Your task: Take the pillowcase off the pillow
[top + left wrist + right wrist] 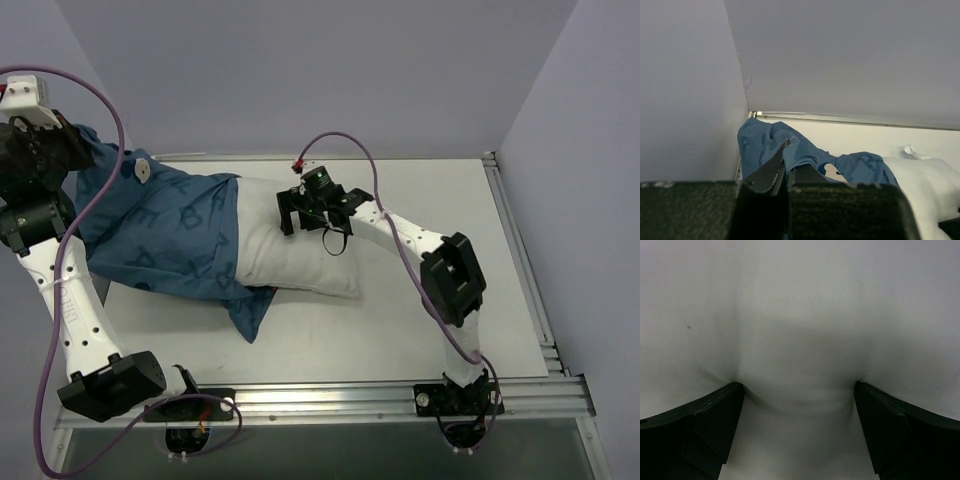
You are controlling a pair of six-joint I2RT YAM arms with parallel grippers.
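Note:
The blue printed pillowcase (170, 235) covers the left part of the white pillow (295, 255), whose right half lies bare on the table. My left gripper (78, 152) is raised at the far left edge and is shut on a bunched fold of the pillowcase. In the left wrist view the gripper (787, 157) pinches the blue pillowcase (760, 145), with the pillow (925, 185) at the lower right. My right gripper (316, 220) is open and presses down on the bare pillow. In the right wrist view the gripper (799, 390) straddles dented white pillow fabric (800, 315).
The white table (420, 330) is walled at the back and both sides. A metal rail (520, 250) runs along its right edge. Purple cables (110, 110) loop over both arms. A pillowcase corner (250, 315) hangs toward the front.

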